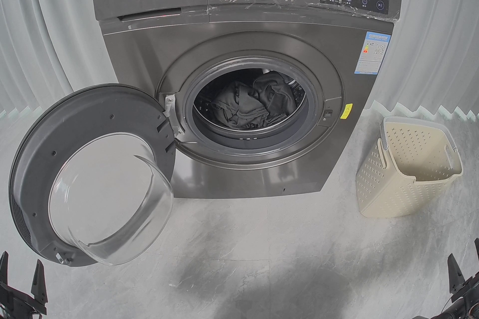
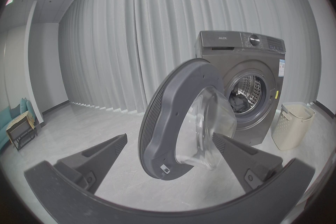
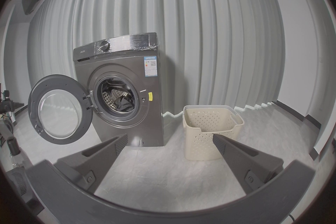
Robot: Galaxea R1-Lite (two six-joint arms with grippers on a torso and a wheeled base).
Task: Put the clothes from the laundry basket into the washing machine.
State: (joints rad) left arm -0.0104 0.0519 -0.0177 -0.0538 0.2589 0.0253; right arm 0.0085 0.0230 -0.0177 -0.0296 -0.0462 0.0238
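A grey front-loading washing machine (image 1: 239, 36) stands ahead with its round door (image 1: 90, 175) swung wide to the left. Dark clothes (image 1: 252, 100) lie inside the drum (image 3: 120, 98). A cream perforated laundry basket (image 1: 406, 168) sits on the floor to the machine's right, and I see nothing inside it (image 3: 210, 119). My left gripper (image 2: 169, 151) hangs low at the left, open and holding nothing, a short way in front of the door (image 2: 175, 119). My right gripper (image 3: 168, 151) is low at the right, open, with nothing in it, well back from the basket.
Pale curtains (image 1: 439, 36) hang behind the machine. Grey marble-look floor (image 1: 259, 255) stretches between me and the machine. The open door juts out into the floor at the left. A small table and a teal seat (image 2: 19, 119) stand far off to the left.
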